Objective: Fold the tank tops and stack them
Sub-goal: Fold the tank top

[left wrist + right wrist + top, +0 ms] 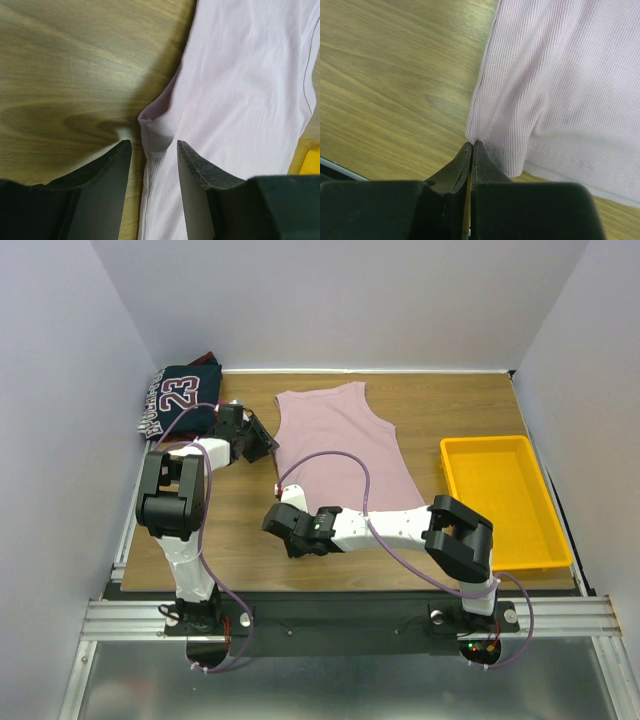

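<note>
The dusty pink tank top lies spread flat on the wooden table, neck end toward the back. My left gripper sits at its left edge, open, jaws astride a raised fold of the pink cloth without pinching it. My right gripper is at the near left hem corner, shut on that corner of the pink top, which bunches at the tips. The navy tank top with "23" lies folded at the back left corner.
A yellow plastic tray stands at the right side of the table, and its corner shows in the left wrist view. Purple cables loop over both arms. White walls close in the table on three sides.
</note>
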Action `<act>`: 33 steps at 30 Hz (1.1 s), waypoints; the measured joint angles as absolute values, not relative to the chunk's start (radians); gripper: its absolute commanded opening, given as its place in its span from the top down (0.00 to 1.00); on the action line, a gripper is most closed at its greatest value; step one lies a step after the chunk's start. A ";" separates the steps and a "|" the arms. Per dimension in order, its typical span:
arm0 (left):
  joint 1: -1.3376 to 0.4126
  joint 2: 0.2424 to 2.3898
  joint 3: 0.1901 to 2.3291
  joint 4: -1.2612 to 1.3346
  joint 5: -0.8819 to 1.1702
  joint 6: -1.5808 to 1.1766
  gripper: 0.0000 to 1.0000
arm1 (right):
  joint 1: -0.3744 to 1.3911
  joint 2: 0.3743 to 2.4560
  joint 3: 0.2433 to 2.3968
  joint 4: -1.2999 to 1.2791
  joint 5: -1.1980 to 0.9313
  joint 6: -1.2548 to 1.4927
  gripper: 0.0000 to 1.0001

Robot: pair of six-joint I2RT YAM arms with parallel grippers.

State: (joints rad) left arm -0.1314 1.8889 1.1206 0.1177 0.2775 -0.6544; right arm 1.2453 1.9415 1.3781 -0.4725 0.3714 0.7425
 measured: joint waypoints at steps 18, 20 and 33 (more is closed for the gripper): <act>-0.137 1.888 1.122 0.142 0.263 -0.661 0.55 | 1.244 1.942 1.410 -0.464 0.335 0.758 1.00; -0.140 1.888 1.125 0.137 0.257 -0.659 0.55 | 1.243 1.942 1.423 -0.463 0.331 0.757 1.00; -0.158 1.939 1.180 0.103 0.212 -0.636 0.92 | 1.235 1.957 1.452 -0.464 0.298 0.756 1.00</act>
State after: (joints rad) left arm -0.1581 1.9388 1.1805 0.1028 0.2115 -0.6357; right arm 1.2354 1.9572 1.4517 -0.4637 0.2977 0.7559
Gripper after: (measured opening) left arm 0.159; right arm 0.023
